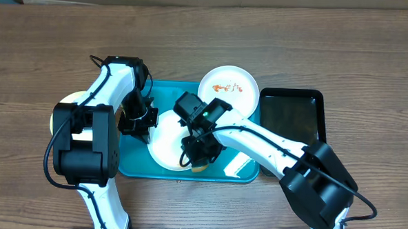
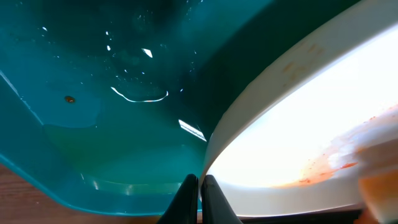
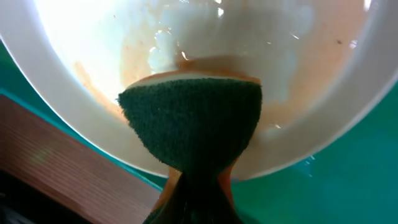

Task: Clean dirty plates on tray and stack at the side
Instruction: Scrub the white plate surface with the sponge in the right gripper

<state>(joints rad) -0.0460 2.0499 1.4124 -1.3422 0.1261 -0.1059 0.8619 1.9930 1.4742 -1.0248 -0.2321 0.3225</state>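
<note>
Our left jaws are closed on the rim of the smeared white plate (image 2: 311, 118), which lies in the teal tray (image 1: 134, 165). Our right jaws grip a green-faced sponge (image 3: 191, 127), pressed onto that plate just ahead of them. Another sauced plate (image 1: 228, 88) sits beyond them, at the tray's corner.

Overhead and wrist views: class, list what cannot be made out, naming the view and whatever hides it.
Overhead: the pale yellow plate lies mostly under the left arm; smears cannot be judged.
Overhead: the left gripper and right gripper cover part of the white plate on the tray.
Right wrist view: the sponge hides how the jaws grip it.
Left wrist view: the white plate's far side is glared out and cut by the frame edge.
</note>
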